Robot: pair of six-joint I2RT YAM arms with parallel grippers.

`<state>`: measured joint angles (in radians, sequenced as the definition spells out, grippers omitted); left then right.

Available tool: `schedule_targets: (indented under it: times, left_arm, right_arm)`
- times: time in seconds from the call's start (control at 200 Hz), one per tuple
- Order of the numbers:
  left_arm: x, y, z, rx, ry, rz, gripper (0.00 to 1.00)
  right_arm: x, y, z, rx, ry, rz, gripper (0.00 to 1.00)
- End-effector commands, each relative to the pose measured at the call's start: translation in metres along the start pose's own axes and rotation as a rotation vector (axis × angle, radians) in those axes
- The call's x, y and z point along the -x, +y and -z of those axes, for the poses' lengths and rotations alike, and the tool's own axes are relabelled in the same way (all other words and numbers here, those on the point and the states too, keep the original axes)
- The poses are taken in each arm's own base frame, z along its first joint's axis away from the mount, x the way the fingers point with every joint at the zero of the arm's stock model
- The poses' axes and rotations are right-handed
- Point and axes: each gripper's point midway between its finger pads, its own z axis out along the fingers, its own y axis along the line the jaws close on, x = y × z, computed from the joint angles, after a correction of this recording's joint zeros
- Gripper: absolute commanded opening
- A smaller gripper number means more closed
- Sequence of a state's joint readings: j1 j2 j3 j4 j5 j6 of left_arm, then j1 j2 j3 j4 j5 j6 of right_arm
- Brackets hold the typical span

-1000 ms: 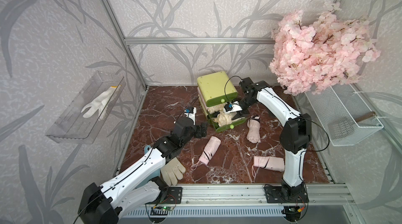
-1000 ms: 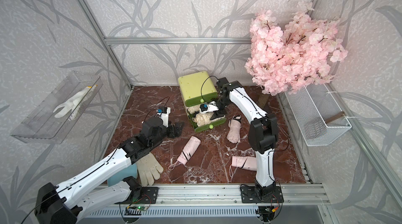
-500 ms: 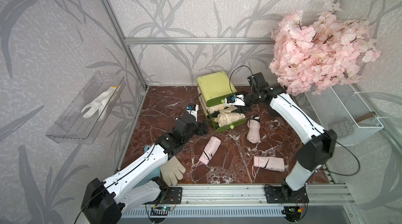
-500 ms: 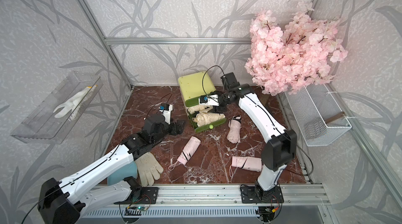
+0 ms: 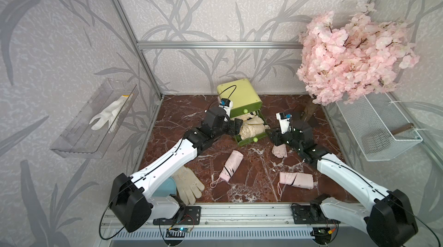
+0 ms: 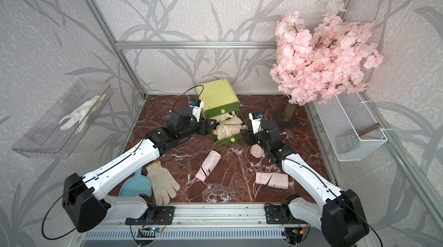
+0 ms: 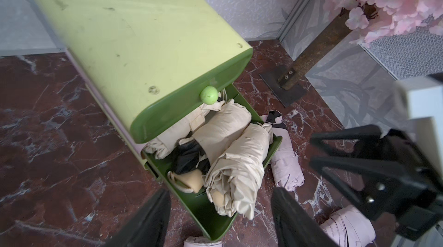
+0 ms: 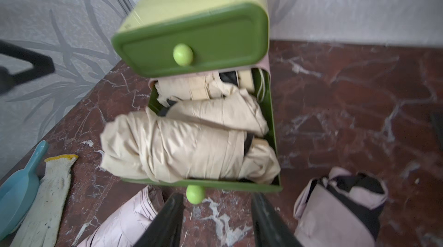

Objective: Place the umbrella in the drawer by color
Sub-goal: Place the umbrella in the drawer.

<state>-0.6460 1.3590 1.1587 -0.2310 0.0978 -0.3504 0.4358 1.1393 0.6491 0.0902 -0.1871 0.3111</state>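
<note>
Entry: the green chest [image 5: 239,94] was found at the back of the table [image 5: 182,118], close to the rear wall. Its top drawer [image 8: 191,44] was shut. A drawer below [image 7: 201,212] was pulled out toward the arms.

Several cream umbrellas [image 8: 182,147] were seen folded inside the open drawer, the nearest heaped above its front edge.

Three pink umbrellas were noted on the table outside the chest:
- one [image 5: 230,166] lay in the middle;
- one [image 5: 296,179] lay nearer the front rail;
- one [image 5: 279,151] was partly hidden under the right arm [image 5: 347,178].

The left jaws were seen apart and empty, just beside the open drawer's left side, in both top views. The right jaws were likewise parted and empty. They were directed at the drawer front, with its round knob [image 8: 195,194] just ahead of the fingertips.

A work glove [image 5: 188,184] and a blue scoop [image 6: 135,185] were recorded beside the left arm [image 5: 172,159], near the front rail.
</note>
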Motion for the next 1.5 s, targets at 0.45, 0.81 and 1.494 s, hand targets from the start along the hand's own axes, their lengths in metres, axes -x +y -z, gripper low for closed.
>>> schedule_targets:
  times: [0.45, 0.81, 1.494]
  left_arm:
    - [-0.037, -0.025, -0.053, -0.058, 0.188, -0.062, 0.66]
    - [-0.042, -0.022, -0.057, -0.047, 0.205, -0.074, 0.66]
    - [-0.088, -0.008, -0.088, 0.006, 0.362, -0.102, 0.55]
  right_arm:
    - [-0.040, 0.023, -0.064, 0.151, -0.064, -0.231, 0.54]
    - [-0.046, 0.021, -0.077, 0.135, -0.118, -0.241, 0.50]
    - [-0.009, 0.048, -0.061, 0.239, -0.227, -0.189, 0.23]
